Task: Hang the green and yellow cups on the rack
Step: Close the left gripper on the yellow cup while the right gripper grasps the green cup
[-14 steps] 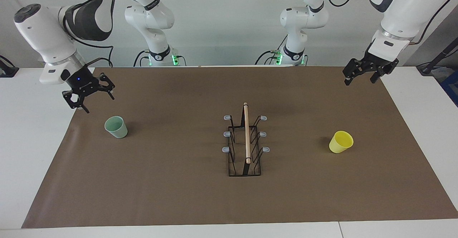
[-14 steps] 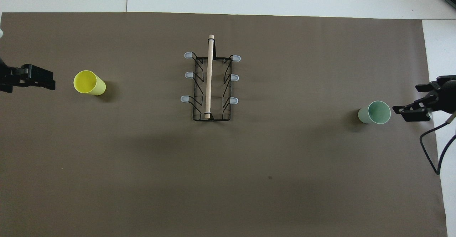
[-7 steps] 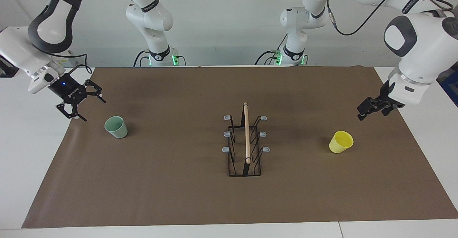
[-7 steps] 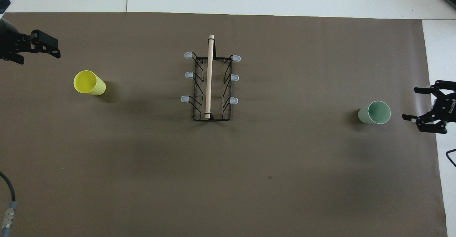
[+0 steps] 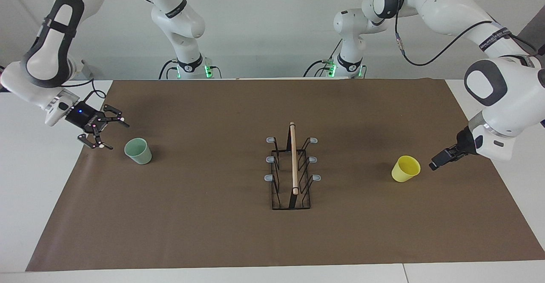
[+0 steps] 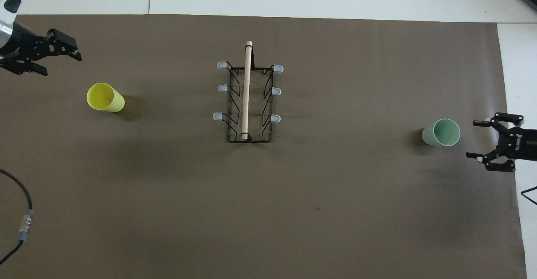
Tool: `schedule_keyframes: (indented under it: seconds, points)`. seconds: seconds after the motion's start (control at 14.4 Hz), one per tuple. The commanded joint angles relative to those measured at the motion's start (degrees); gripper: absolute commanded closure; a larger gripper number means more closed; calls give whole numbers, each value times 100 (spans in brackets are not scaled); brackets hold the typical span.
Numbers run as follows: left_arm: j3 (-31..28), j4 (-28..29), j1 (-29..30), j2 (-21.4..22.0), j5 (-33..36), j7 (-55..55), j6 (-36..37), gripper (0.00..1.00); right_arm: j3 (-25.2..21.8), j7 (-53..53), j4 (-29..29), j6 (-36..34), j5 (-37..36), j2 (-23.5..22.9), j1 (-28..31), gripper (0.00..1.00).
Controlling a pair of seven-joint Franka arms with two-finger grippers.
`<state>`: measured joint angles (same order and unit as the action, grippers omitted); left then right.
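Cups: 1 green [image 5: 138, 151], 1 yellow [image 5: 405, 168]; 1 rack [image 5: 291, 168]

Wire rack [image 5: 291, 176], wooden rod; matt brown mat [image 5: 213, 232].

Right pincer [image 5: 103, 132] low with fingers spread, left pincer [image 5: 438, 163] low, wrist angled down

Rack [image 5: 291, 170] stands mid-table between two cups [image 5: 138, 150] [image 5: 405, 168], well apart.
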<state>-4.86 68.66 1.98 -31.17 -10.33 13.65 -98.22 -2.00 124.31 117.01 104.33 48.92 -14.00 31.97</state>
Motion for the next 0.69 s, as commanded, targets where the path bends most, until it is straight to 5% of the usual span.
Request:
schedule_keyframes:
  seconds: [0.0,0.42,0.62]
  points:
    - [-33,-221,161,-257,-441,707,-13,0,76,1049,-91,-124,504,-648,222,0]
    - [-111,629,417,-109,-1296,2761,-354,0,120,1631,-231,-132,1382,-1008,100,0]
    - [-173,1718,399,330,-1348,3632,-1108,0,120,1779,-223,-124,1735,-1358,20,0]
